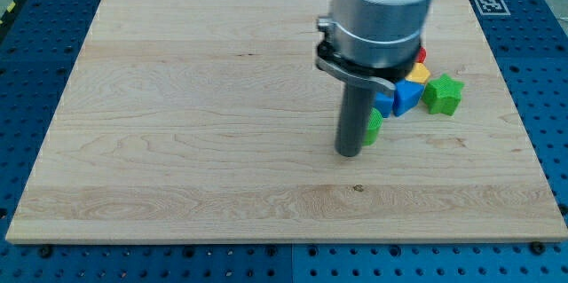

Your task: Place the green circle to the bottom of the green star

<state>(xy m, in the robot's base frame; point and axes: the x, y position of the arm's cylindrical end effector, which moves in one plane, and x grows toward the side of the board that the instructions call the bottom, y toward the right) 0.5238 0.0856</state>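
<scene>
The green star sits on the wooden board at the view's right. The green circle lies to the star's left and slightly lower, mostly hidden behind my rod; only its right edge shows. My tip rests on the board, touching the green circle's left side. The arm's grey body covers the area above the blocks.
A blue triangular block sits between the circle and the star. A yellow block and a red block peek out behind it, next to the arm. Another blue block is partly hidden by the rod.
</scene>
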